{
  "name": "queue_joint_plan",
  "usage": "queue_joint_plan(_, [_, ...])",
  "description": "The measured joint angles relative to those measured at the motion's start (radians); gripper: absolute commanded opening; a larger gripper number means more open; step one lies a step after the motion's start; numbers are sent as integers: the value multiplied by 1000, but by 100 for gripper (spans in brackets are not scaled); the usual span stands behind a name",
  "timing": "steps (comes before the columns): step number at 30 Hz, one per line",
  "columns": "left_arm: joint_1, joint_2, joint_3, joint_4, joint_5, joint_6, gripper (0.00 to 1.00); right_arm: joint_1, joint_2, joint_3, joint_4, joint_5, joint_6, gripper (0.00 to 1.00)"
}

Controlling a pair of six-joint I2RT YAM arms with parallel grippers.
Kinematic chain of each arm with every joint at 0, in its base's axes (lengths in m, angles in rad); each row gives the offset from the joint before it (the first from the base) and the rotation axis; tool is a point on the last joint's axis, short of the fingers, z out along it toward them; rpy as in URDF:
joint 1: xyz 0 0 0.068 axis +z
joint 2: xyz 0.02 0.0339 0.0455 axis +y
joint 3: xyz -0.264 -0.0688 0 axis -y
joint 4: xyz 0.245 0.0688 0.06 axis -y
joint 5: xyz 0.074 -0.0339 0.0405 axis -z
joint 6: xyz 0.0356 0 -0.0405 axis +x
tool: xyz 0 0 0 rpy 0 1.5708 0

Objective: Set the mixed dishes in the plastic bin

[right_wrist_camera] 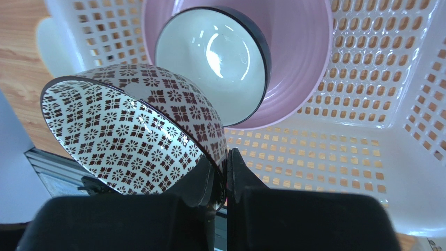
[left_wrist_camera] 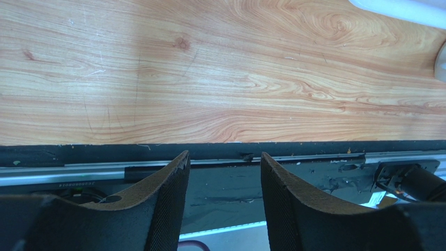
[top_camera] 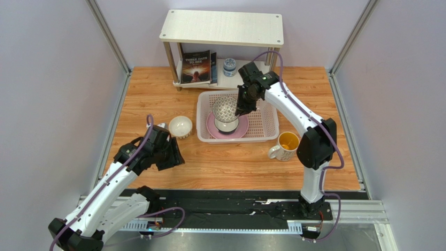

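Note:
The plastic bin [top_camera: 261,123] stands mid-table. The pink plate [top_camera: 211,128] lies in its left half, with a dark-rimmed bowl, white inside [right_wrist_camera: 212,63], sitting on it. My right gripper [top_camera: 242,106] is shut on the rim of the dark-patterned bowl [top_camera: 225,109] and holds it tilted on edge above that bowl; the right wrist view shows the grip [right_wrist_camera: 226,162] and the patterned bowl [right_wrist_camera: 125,130]. A small white bowl [top_camera: 180,126] sits on the table left of the bin. The white mug with yellow inside [top_camera: 285,145] stands by the bin's front right corner. My left gripper [top_camera: 170,154] is open and empty, below the white bowl; it also shows in the left wrist view [left_wrist_camera: 224,154].
A white two-tier shelf [top_camera: 222,26] stands behind the bin, with a dark book [top_camera: 196,67] and a small blue-white jar [top_camera: 229,66] on its lower tier. Grey walls close both sides. A black rail [top_camera: 235,201] runs along the near edge.

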Motion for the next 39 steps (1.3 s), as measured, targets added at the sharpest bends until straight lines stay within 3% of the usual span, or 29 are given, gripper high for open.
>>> queue_joint_plan(17, [0,-18,-6,-5,12,0,58,0,95,-99,72,-51,11,1])
queue_joint_plan(24, [2,16,-6,10,13,0,61,0,145,-100,106,-54,23,19])
queue_joint_plan(25, [6,26,-6,18,10,0,62,-1,147,-100,108,-54,23,23])
queue_joint_plan(26, [10,35,-6,26,5,2,62,-2,148,-103,111,-55,24,34])
queue_joint_plan(32, [167,167,11,112,14,32,62,-3,142,-118,144,-72,29,53])
queue_joint_plan(39, [318,460,167,223,39,103,62,-3,62,-177,145,-94,26,58])
